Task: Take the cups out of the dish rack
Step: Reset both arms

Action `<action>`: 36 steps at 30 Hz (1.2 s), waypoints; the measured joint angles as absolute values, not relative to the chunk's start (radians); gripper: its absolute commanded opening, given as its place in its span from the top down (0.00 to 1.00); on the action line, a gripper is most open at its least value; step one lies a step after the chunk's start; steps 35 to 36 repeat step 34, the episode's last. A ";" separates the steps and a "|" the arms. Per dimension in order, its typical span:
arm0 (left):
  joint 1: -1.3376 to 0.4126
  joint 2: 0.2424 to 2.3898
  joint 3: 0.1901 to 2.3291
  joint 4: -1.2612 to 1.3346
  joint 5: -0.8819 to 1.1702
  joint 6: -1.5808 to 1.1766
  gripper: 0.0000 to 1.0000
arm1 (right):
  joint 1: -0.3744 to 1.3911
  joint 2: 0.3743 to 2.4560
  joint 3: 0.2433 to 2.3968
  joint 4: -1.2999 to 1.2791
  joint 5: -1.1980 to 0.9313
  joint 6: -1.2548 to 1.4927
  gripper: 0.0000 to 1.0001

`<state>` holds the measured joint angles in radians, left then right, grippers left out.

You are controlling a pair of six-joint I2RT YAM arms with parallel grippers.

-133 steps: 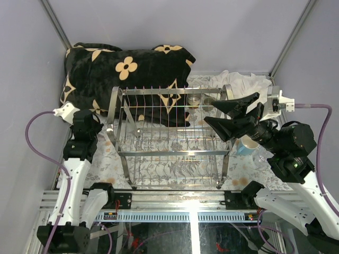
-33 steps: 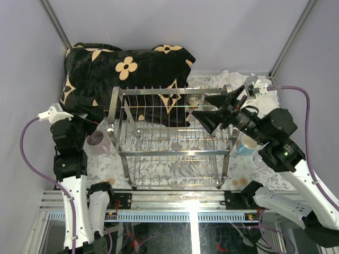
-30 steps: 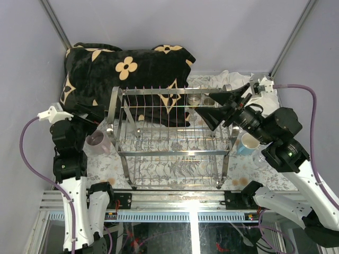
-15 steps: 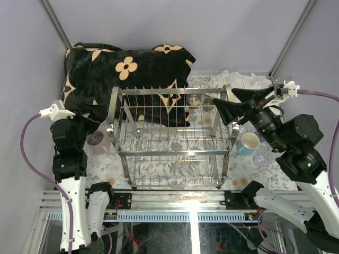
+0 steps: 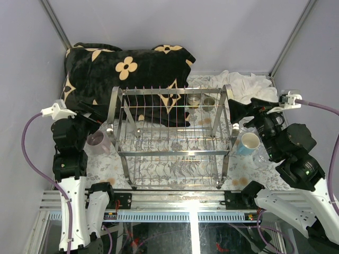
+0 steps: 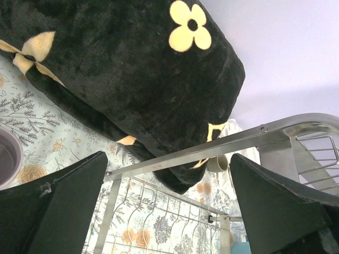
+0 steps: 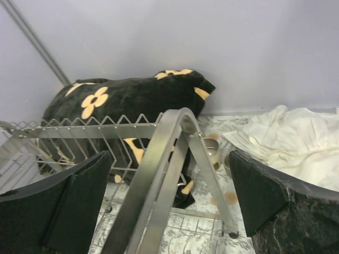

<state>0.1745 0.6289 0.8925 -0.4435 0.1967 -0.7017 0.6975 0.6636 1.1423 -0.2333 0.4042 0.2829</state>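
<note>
Near side first: left gripper [image 6: 169, 159] is spread wide with nothing between the fingers, parked off the rack's left end, same spot as a second ago. Pink-mauve mug [image 5: 97, 142] stands upright on the floral cloth just beside it, outside the rack; it wasn't visible there 4.4 s ago, so that one reads as unloaded. Right gripper [image 7: 169, 156] is also wide open and empty. That's the real change: a second ago it was reaching in over the rack's right end, now it's pulled back clear to the right, and it carried nothing out. Light blue mug [image 5: 248, 143] sits on the cloth right of the rack, unmoved, with what looks like a clear glass [image 5: 263, 155] next to it. Dish rack [image 5: 172, 153] hasn't shifted and I see no cups inside the wires from above. Two small cups [image 5: 194, 100] are at the far rail; the right wrist view suggests they stand on the cloth just behind the rack, not in it, but I can't confirm. Beyond them, black pillow [image 5: 127, 63] and white cloth [image 5: 249, 87]. My read: unloading is basically done unless those far two count.
</note>
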 measured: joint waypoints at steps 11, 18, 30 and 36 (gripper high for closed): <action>0.170 0.629 0.892 -0.443 0.203 -0.701 0.00 | 0.698 0.627 1.110 -0.313 0.668 0.330 0.01; 0.168 0.640 0.892 -0.442 0.203 -0.701 0.00 | 0.698 0.613 1.092 -0.400 0.857 0.383 0.01; 0.155 0.642 0.889 -0.442 0.202 -0.683 0.00 | 0.698 0.600 0.958 -0.551 0.920 0.514 0.00; 0.151 0.643 0.888 -0.442 0.202 -0.679 0.00 | 0.698 0.581 0.934 -0.564 0.906 0.534 0.01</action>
